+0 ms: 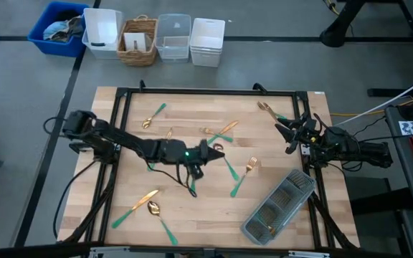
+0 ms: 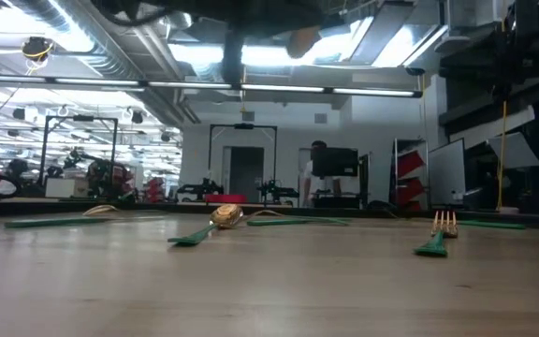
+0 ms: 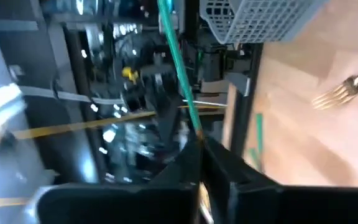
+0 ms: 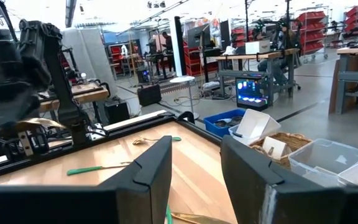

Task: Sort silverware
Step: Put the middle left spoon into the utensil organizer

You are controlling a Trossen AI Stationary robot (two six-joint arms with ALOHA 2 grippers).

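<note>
Left tool (image 1: 210,152) out over the middle of the worktop (image 1: 192,208), clamped narrow on a teal-handled piece (image 3: 180,68); in the left wrist view, slim green handle running straight out from between the dark fingers (image 3: 229,180), gold end barely showing at the grip, kind of piece not clear. Right tool (image 1: 290,134) at the worktop's right edge, near the far corner, fingers (image 4: 148,168) partly open around nothing.

Rest of the silverware scattered over the wood: a gold-headed piece (image 1: 153,117) far left, two crossed pieces (image 1: 221,132) near the far middle, another (image 1: 269,111) just beside the right tool, a fork (image 1: 244,175) right of centre, a knife (image 1: 136,205) and a spoon (image 1: 160,218) near the front left. Grey tray (image 1: 278,204) lying at an angle at the front right, a few pieces inside.
</note>
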